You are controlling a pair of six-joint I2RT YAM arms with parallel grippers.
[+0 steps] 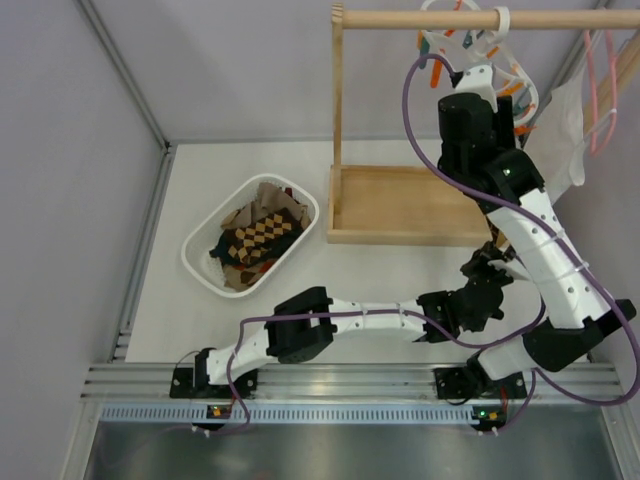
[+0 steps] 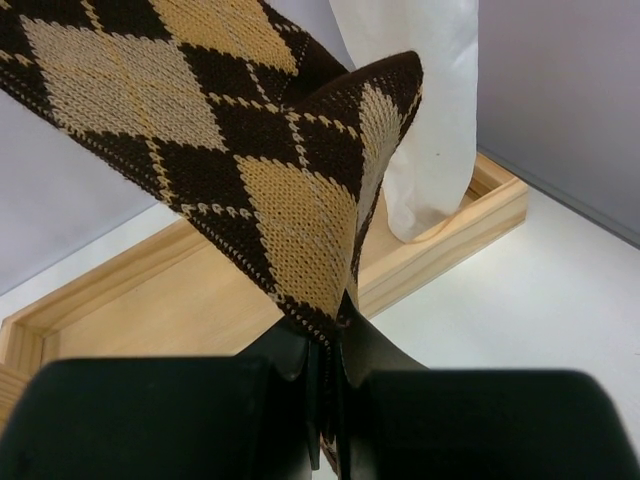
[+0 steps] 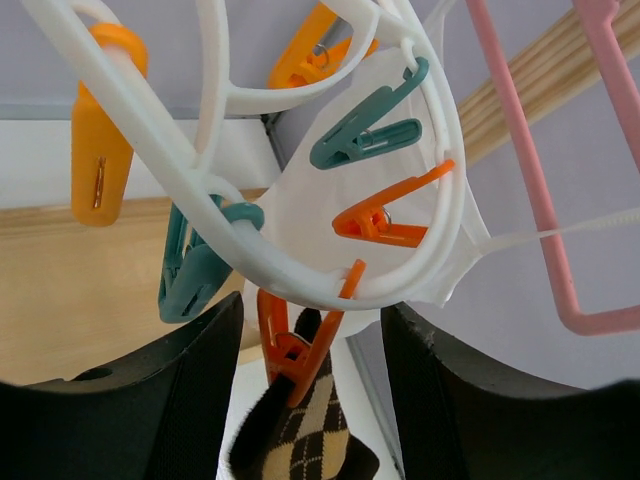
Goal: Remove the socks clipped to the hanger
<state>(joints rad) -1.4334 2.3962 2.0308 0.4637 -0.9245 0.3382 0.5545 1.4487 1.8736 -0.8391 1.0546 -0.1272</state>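
A brown, tan and black argyle sock (image 2: pixel 250 150) stretches taut from my left gripper (image 2: pixel 330 340) up toward the hanger. The left gripper (image 1: pixel 487 265) is shut on its lower end, low in front of the rack. The sock's top (image 3: pixel 310 445) is pinched in an orange clothespin (image 3: pixel 295 345) hanging from the white oval hanger (image 3: pixel 250 255). My right gripper (image 3: pixel 310 390) is open, its fingers (image 3: pixel 190 400) on either side of that clothespin without touching it. In the top view the right gripper (image 1: pixel 468 72) is up at the hanger (image 1: pixel 515 75) under the rail.
Several empty orange and teal clothespins (image 3: pixel 365 135) dangle from the ring. A white cloth (image 3: pixel 330 215) and a pink hanger (image 3: pixel 540 200) hang just behind. The wooden rack's rail (image 1: pixel 480 18) and base tray (image 1: pixel 400 205) stand at the back. A white basket (image 1: pixel 200 265) holds several socks (image 1: pixel 262 238).
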